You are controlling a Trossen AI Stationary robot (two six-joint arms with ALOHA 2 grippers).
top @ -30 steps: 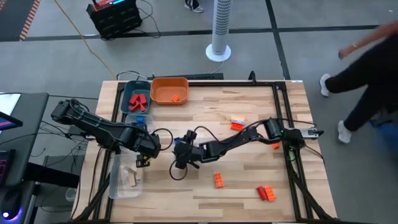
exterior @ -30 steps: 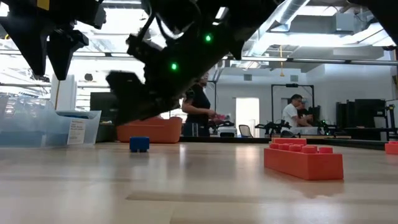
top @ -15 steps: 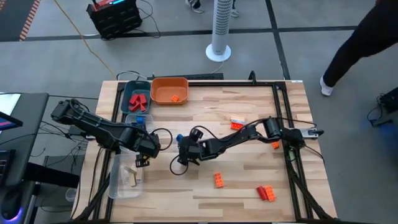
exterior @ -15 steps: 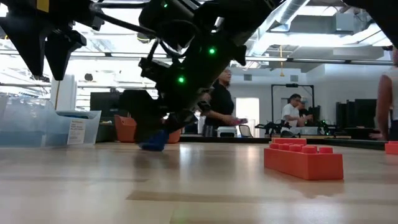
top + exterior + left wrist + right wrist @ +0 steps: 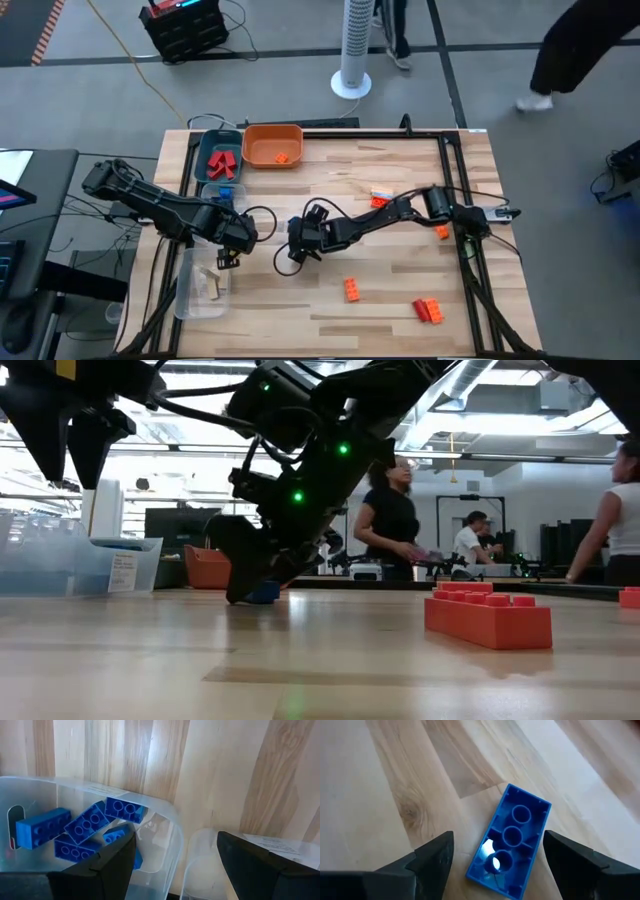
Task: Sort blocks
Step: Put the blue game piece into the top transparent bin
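Observation:
A blue block (image 5: 510, 840) lies hollow side up on the table, seen low down as a blue block (image 5: 264, 592). My right gripper (image 5: 497, 852) is open and slants down over it, one finger on each side with a gap to the block; from above, the right gripper (image 5: 297, 250) is at mid-table. My left gripper (image 5: 228, 257) hangs open, pointing down over the clear trays at the table's left edge, holding nothing. Below it, in the left wrist view, a clear tray (image 5: 165, 820) holds several blue blocks (image 5: 85, 825).
A teal tray (image 5: 203, 158) holds red blocks and an orange tray (image 5: 272, 132) holds an orange block, both far left. Loose blocks: orange (image 5: 352, 290), red (image 5: 428, 310), orange (image 5: 380, 197), orange (image 5: 441, 233). A second clear tray (image 5: 190, 290) holds tan blocks. People move beyond the table.
My right gripper has sunk toward the blue block and tipped its fingers further down, staying open. In the low view the blue block has shifted a little toward the table's right edge. My left gripper has kept still.

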